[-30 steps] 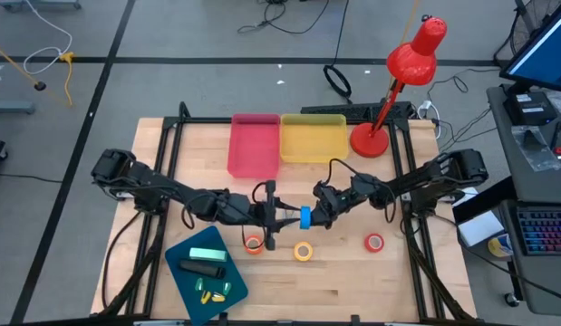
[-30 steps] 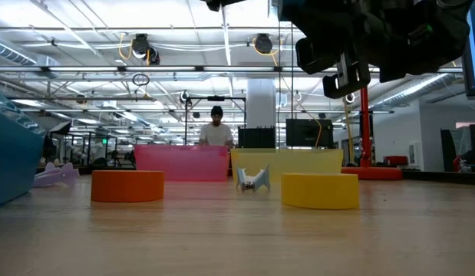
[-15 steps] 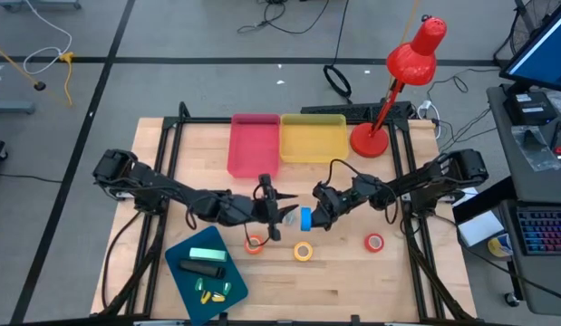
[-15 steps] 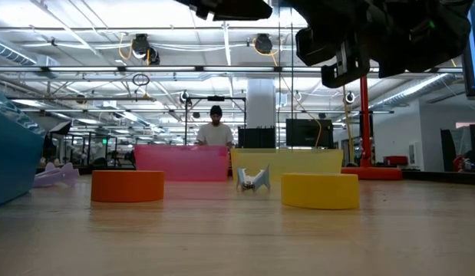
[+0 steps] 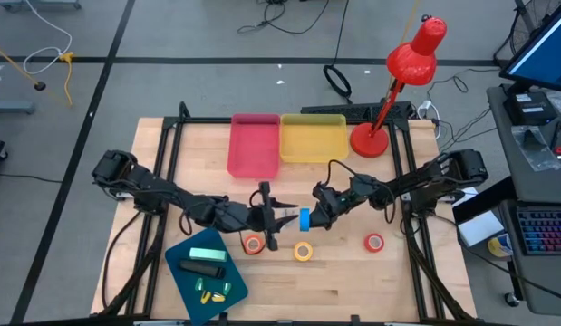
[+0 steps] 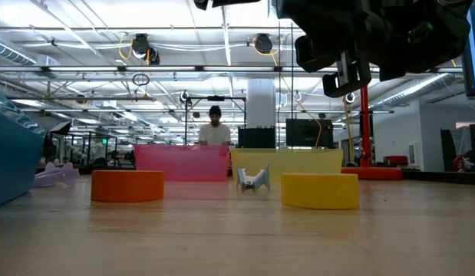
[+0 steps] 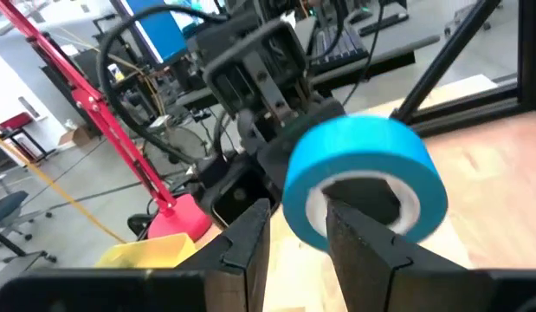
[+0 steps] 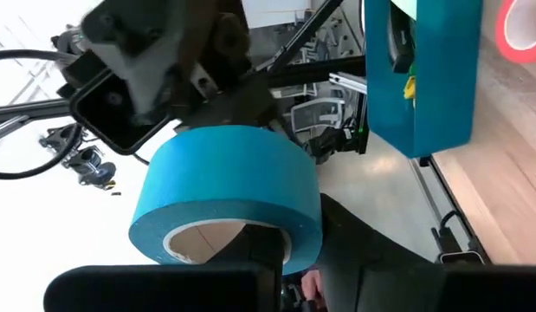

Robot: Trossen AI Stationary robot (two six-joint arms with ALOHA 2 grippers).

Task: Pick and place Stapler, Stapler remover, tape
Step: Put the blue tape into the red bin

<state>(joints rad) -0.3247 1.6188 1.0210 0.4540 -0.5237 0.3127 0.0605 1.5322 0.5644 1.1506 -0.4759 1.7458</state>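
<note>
The blue tape roll [image 5: 304, 218] hangs in the air above mid-table, on edge, between my two grippers. My right gripper [image 5: 314, 218] is shut on it; the right wrist view shows the roll [image 8: 224, 186] up close. My left gripper [image 5: 285, 218] faces it from the left, slightly open. In the left wrist view its fingertips stand either side of the roll's [image 7: 371, 160] near wall. The orange [image 5: 254, 243], yellow [image 5: 303, 252] and red [image 5: 374, 242] rolls lie flat on the table. A small silver clawed tool [image 6: 253, 180] stands on the table beyond the orange [image 6: 127, 185] and yellow [image 6: 320, 190] rolls. My right gripper pinches the blue roll's wall [image 8: 295, 227], one finger [image 8: 259, 260] over the pale core side and one outside. It comes level from the table's right side. The roll is lifted clear and stands on edge. My left gripper straddles the opposite wall [image 7: 304, 212]; I cannot tell whether it touches.
A blue tray [image 5: 185, 272] at the near left holds a teal stapler [image 5: 207, 255], a black piece and small yellow-green bits. A pink bin [image 5: 254, 145] and a yellow bin [image 5: 313, 138] sit at the far edge beside a red lamp base [image 5: 369, 139].
My left gripper twisted about its axis half a second ago, then turned back, and it has drawn slightly toward the table's left edge. The blue roll and my right gripper have stayed where they were.
</note>
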